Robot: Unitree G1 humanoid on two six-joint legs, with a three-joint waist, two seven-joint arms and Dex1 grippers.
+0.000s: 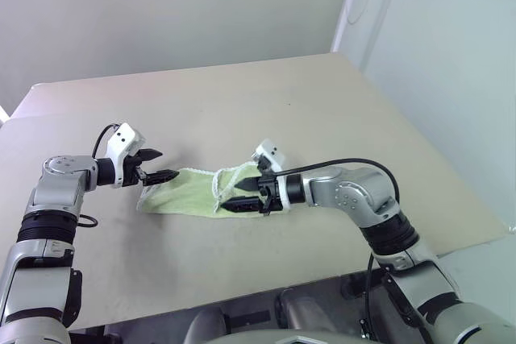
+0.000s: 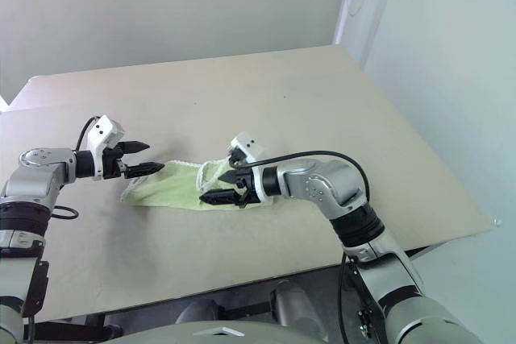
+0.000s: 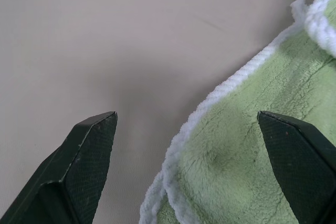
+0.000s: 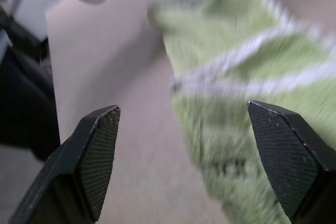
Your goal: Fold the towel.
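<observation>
No readable brand, label or writing on any item. Item one: the towel point(image 1: 189, 192), a small pale lime-green cloth of soft, plush terry pile, edged all round with white stitched, cord-like trim; it lies on the table between the two arms, bunched into an elongated, roughly rectangular strip, with its right end turned back over itself so that lines of white edging cross the green pile there. The pile shows shallow dimples and creases in the left wrist view, where the white border curves in a rounded corner against bare tabletop. Item two: the table point(image 1: 322, 110), a broad flat top of matt beige, smooth surface with a few tiny dark specks, squared corners and a thin edge. Item three: the left gripper point(image 1: 159, 164), two black tapering fingers with finely cross-hatched pads on a white and silver metal wrist, poised at the towel's left end; its jaws stand wide apart, one finger over bare table, the other over the green pile, gripping nothing. Item four: the right gripper point(image 1: 235, 198), of the same black wedge-shaped fingers with textured pads, on a silver-grey jointed arm with a black cable looping above it, set at the towel's folded right end; its jaws also stand apart, one finger over the table, the other over the cloth, with no fabric pinched between them.
</observation>
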